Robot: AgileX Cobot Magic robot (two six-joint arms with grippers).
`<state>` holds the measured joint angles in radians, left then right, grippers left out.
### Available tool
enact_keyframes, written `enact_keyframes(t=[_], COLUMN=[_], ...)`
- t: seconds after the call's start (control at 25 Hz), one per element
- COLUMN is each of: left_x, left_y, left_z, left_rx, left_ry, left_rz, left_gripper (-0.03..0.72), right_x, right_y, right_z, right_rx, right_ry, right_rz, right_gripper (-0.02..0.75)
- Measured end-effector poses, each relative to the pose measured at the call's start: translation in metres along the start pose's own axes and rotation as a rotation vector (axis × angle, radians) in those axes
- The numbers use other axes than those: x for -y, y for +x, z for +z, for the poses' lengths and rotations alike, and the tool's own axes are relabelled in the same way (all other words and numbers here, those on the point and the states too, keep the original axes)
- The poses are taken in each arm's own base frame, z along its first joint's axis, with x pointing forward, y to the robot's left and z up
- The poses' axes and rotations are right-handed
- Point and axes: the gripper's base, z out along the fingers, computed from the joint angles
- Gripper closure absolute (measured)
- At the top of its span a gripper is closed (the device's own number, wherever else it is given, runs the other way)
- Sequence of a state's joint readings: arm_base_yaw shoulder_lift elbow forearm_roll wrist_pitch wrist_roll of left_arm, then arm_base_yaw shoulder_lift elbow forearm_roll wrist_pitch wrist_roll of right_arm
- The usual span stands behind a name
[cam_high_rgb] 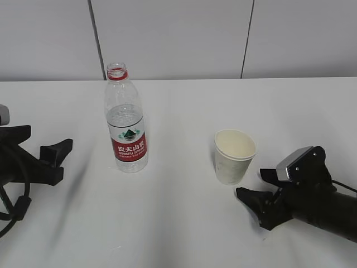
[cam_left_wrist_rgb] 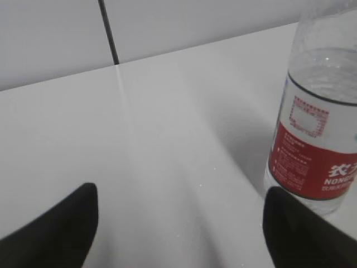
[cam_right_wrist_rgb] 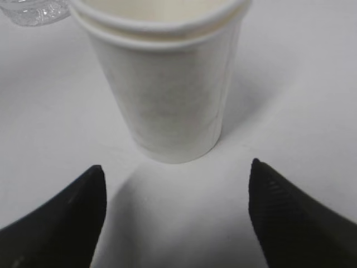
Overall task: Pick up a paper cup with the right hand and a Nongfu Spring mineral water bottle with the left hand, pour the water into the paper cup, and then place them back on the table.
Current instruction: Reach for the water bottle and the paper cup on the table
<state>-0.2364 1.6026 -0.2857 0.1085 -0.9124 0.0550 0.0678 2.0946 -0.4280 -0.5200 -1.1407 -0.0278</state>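
The Nongfu Spring bottle (cam_high_rgb: 127,120) stands upright and uncapped on the white table (cam_high_rgb: 178,229), left of centre, holding water up to just above its label. The paper cup (cam_high_rgb: 234,156) stands upright right of centre and looks empty. My left gripper (cam_high_rgb: 61,159) is open and empty, low over the table to the left of the bottle and apart from it. In the left wrist view the bottle (cam_left_wrist_rgb: 318,139) is at the far right, beyond the open gripper (cam_left_wrist_rgb: 178,195). My right gripper (cam_high_rgb: 251,184) is open and empty, just short of the cup (cam_right_wrist_rgb: 167,95), which is centred ahead of the gap (cam_right_wrist_rgb: 175,170).
A grey panelled wall (cam_high_rgb: 178,33) runs behind the table's far edge. The bottle's base (cam_right_wrist_rgb: 33,11) shows at the top left of the right wrist view. Bare tabletop lies between bottle and cup and in front of them.
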Motion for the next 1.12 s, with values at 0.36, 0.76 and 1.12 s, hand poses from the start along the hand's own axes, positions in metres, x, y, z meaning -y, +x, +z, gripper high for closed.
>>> enact_keyframes(t=[0.36,0.76,1.12], left_x=[0.0,0.0,0.0], left_y=[0.0,0.0,-0.001], left_z=[0.0,0.0,0.0], left_rx=[0.0,0.004,0.012], left_ry=[0.0,0.0,0.004], left_rz=[0.0,0.0,-0.006], left_gripper=[0.133,0.133,0.133], right_x=[0.01,0.016,0.015], right_y=[-0.019,-0.035,-0.024], right_z=[0.021,0.034,0.039], right_rx=[0.088,0.149,0.122], right_ry=[-0.045,-0.093,-0.109], right_rz=[-0.053,-0.075,-0.037], right_gripper=[0.148,0.148,0.148])
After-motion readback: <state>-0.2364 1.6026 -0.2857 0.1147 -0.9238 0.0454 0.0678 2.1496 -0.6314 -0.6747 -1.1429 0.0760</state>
